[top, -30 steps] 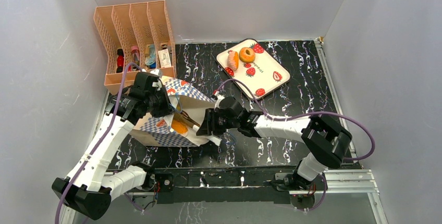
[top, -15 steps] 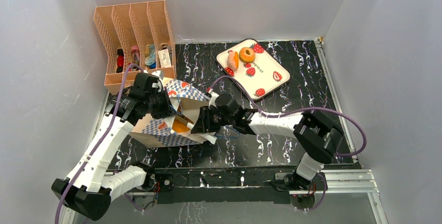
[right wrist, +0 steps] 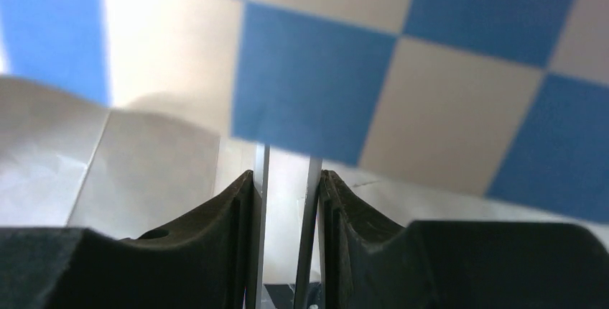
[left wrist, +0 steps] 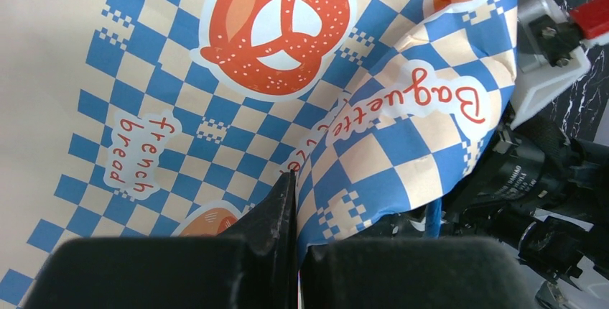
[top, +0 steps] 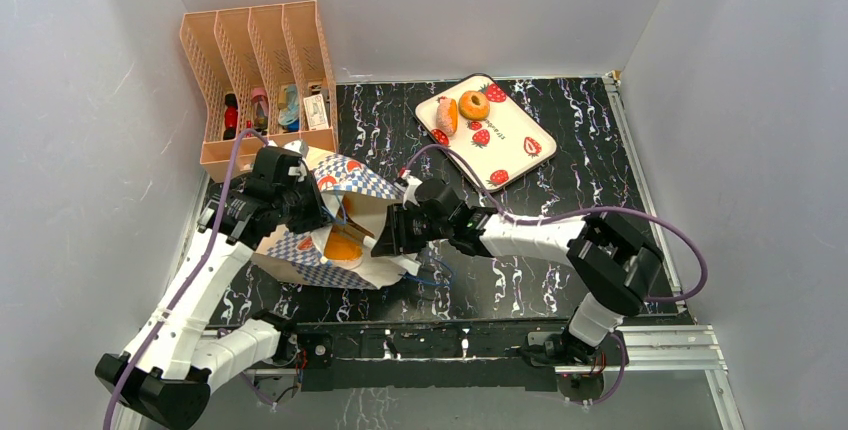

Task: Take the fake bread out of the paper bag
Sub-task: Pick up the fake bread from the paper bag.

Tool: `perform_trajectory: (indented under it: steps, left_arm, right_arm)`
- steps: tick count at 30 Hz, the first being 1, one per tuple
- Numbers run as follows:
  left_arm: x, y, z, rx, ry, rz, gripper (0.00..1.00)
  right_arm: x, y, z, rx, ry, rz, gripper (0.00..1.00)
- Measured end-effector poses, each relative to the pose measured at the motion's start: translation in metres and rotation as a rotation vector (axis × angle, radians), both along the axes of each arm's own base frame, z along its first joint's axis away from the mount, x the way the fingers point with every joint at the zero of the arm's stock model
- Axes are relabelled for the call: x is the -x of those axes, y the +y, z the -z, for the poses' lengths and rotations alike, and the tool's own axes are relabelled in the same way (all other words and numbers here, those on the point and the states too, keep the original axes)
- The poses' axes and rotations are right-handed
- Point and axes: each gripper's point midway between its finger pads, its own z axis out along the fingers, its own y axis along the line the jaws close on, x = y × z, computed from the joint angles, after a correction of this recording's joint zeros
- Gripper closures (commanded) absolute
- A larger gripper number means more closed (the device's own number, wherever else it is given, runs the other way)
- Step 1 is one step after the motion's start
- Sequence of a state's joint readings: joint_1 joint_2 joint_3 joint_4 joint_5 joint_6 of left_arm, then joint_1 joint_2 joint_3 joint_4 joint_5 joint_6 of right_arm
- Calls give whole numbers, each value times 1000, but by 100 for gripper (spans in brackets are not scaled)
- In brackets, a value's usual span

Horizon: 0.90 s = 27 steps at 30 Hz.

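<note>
Fake bread (top: 345,246): likely light, stiff; grip mid-body. Left end effector (left wrist: 294,180) clamps paper bag (left wrist: 215,108); right end effector (right wrist: 287,176) narrowly parted, empty.

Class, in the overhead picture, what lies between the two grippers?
In the overhead view, the open mouth of the paper bag lies between the left gripper and the right gripper, with an orange piece of bread showing inside.

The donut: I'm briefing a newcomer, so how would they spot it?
Find the black marbled table; at its far edge lies a white strawberry-print tray. On its far-left end sits the donut, an orange-brown ring, unlike the long pinkish roll beside it.
</note>
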State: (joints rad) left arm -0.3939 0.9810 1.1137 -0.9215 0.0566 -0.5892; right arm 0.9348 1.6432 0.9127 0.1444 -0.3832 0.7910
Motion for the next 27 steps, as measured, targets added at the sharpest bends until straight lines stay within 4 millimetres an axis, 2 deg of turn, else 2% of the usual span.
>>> perform_trajectory:
  steps: [7, 15, 19, 27]
  left_arm:
    - [-1, 4, 1, -15, -2, -27, 100]
    - [-2, 10, 3, -39, -1, -54, 100]
    - [-2, 14, 4, -54, 2, -77, 100]
    - [-5, 17, 4, -59, -3, -118, 100]
  right_arm:
    - [1, -5, -16, -17, -26, 10, 100]
    - [4, -13, -17, 3, -25, 21, 100]
    - [6, -21, -18, 19, -28, 34, 100]
    - [15, -42, -33, 23, -56, 57, 100]
